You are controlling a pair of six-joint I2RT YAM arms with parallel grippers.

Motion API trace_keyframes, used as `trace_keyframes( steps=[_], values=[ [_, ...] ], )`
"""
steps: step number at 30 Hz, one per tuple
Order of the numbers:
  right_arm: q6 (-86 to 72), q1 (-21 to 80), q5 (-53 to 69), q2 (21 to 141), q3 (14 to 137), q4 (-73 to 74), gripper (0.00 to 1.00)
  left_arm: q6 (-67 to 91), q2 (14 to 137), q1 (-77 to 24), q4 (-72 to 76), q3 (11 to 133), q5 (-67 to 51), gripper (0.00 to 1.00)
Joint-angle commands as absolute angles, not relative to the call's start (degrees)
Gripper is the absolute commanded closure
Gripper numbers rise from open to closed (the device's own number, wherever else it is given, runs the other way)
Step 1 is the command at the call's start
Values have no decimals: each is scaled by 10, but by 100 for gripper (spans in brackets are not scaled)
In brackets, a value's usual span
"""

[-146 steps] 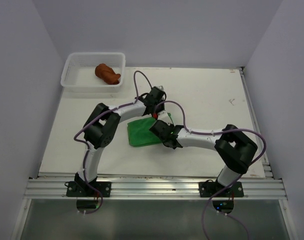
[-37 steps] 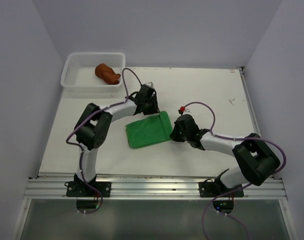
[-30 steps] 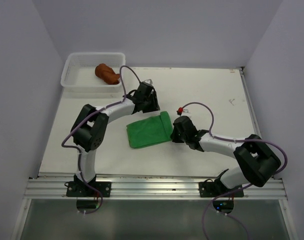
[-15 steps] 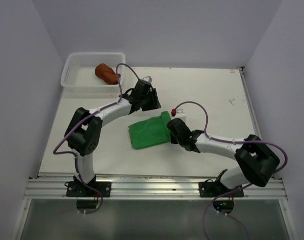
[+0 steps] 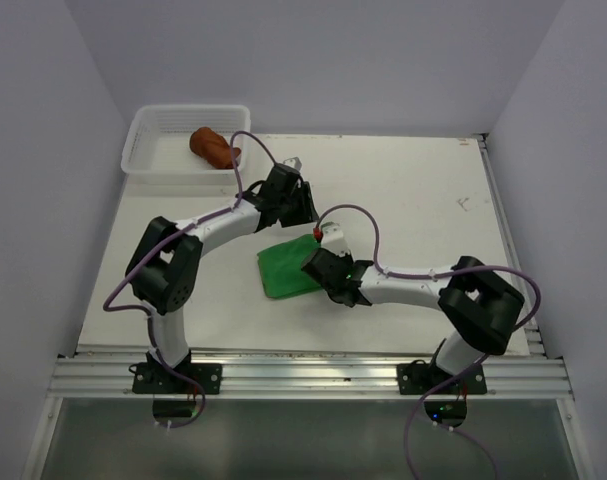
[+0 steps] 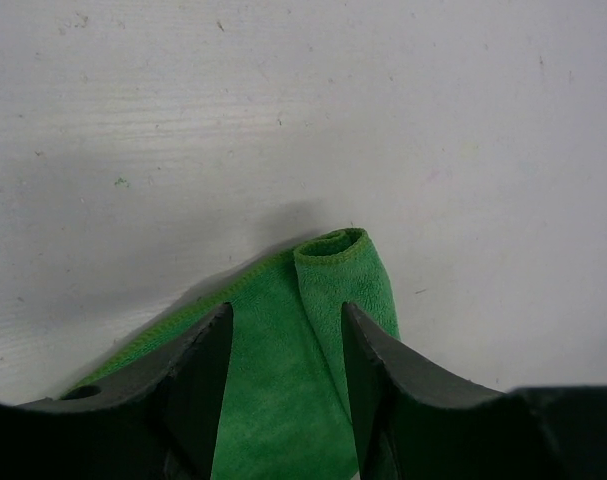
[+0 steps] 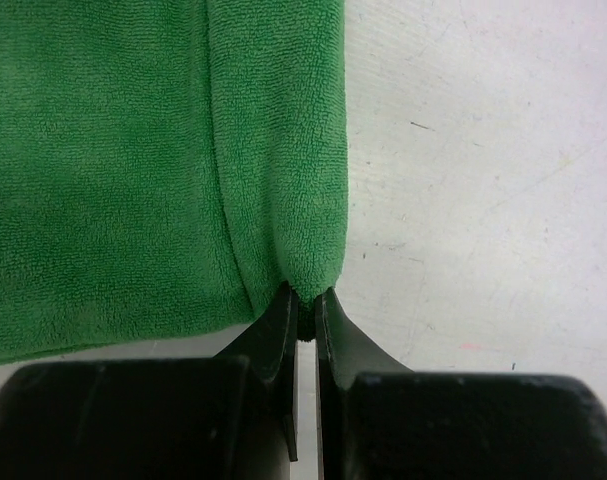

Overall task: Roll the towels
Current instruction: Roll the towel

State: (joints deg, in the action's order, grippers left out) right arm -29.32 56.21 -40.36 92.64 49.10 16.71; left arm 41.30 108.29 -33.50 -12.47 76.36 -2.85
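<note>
My right gripper (image 7: 305,298) pinched the plush green towel (image 7: 113,150) by its rolled edge; my left gripper (image 6: 286,318) gaped above.

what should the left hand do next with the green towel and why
Probably close the left hand on the far end of the rolled edge of the green towel. Its jaws stand open astride that end, while the right hand is shut on the near end; gripping both ends should let the roll turn evenly.
</note>
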Motion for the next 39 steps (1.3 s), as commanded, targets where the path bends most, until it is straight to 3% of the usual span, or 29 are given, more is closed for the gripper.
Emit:
trace_keyframes(
  steps=[1, 22, 39],
  values=[
    [-290, 583, -478, 950, 527, 215, 100, 403, 1048, -331, -112, 760, -34, 48],
    [-249, 657, -580, 1120, 681, 357, 100, 396, 1020, -328, -101, 751, -56, 48],
    [-197, 683, -570, 1223, 758, 411, 100, 391, 1014, -329, -79, 738, -102, 48]
  ],
)
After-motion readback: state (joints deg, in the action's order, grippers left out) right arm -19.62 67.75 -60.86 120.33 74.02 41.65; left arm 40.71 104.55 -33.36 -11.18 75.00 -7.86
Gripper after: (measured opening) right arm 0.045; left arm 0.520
